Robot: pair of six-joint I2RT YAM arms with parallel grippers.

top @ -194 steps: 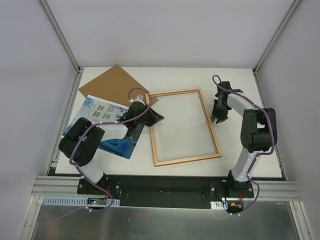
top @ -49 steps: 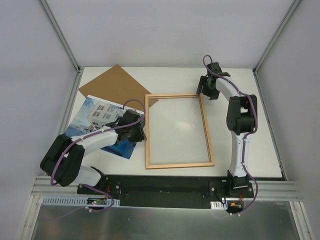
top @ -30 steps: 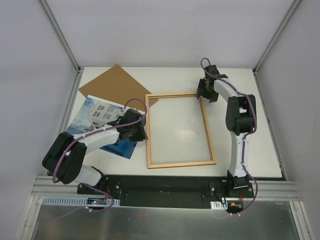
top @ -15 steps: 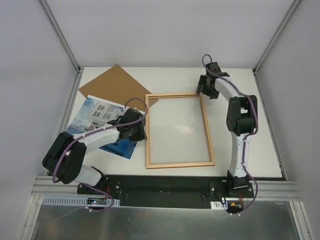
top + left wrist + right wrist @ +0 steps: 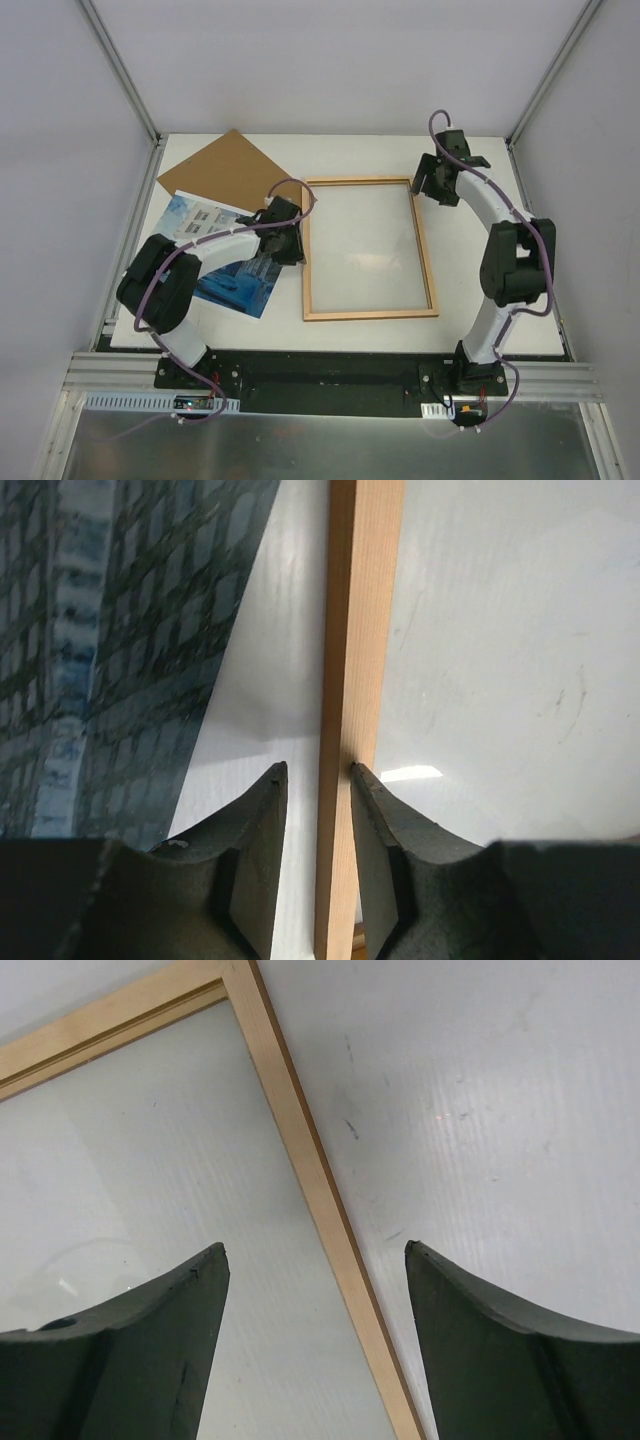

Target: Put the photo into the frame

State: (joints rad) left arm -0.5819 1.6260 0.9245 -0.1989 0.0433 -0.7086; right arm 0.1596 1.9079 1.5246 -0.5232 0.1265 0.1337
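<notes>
No legible text or labels.

Bright even light; glare on frame (image 5: 358, 680) pane; sharp views.

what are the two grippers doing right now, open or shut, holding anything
left gripper: partly open, holding nothing, one fingertip at the frame's left rail.
right gripper: open, holding nothing, straddling the frame's right rail.

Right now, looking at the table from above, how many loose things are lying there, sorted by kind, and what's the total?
Photo: 1
Frame: 1
Plain brown board: 1
Total: 3
</notes>
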